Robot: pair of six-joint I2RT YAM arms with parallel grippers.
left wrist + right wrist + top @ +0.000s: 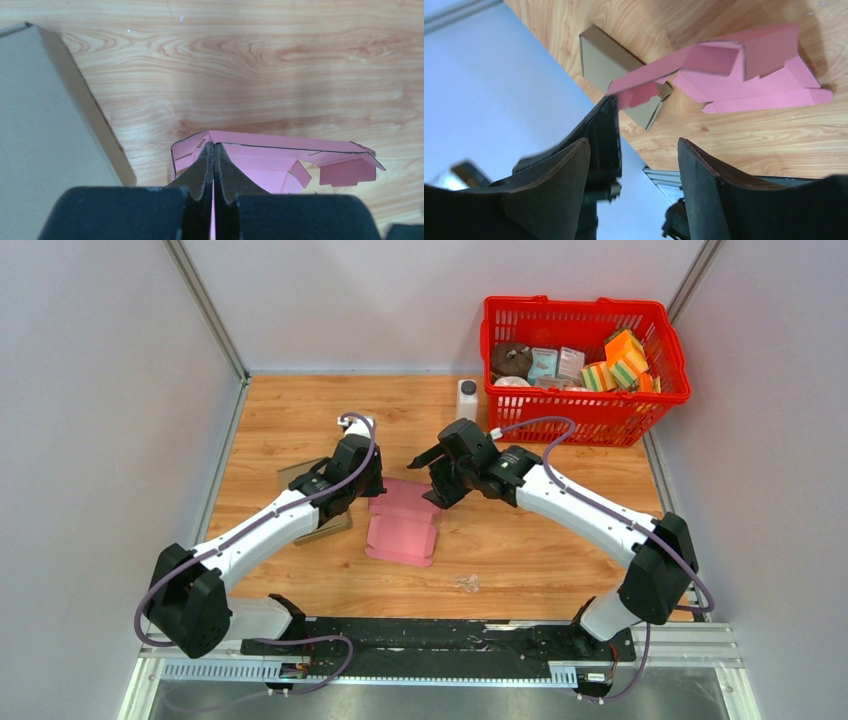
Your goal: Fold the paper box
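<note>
While left tool point(214, 146) clamps pink box point(260, 167), right tool point(634, 143) hangs spread.

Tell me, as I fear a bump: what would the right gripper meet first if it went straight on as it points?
The right gripper would probably meet the raised flap of the pink paper box, pinched by the left gripper; brown cardboard lies beyond. Depth is unclear.

Left of the pink paper box point(403, 525), the left arm point(280, 515) covers most of a brown cardboard piece point(335, 529). Just nearside of the box, a small pale scrap point(467, 583) on the bench is too small to identify.
</note>
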